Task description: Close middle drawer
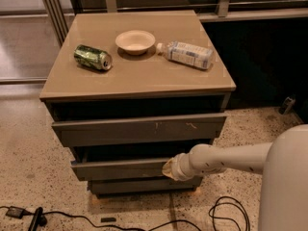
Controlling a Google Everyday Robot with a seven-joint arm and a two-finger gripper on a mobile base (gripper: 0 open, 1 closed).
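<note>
The middle drawer [120, 169] is a plain grey-brown front in the cabinet, still standing out a little past the bottom front, with a dark gap above it. My gripper [168, 169] is at the end of the white arm [226, 159] and presses against the right part of that drawer front. Its tip is tan and lies flat against the front.
The top drawer [139, 129], with pale scratch marks, stands out further. The narrow bottom front [139, 186] is below. On the cabinet top [139, 76] lie a green can [92, 57], a cream bowl [135, 41] and a plastic bottle [185, 55]. Black cables [226, 213] lie on the floor.
</note>
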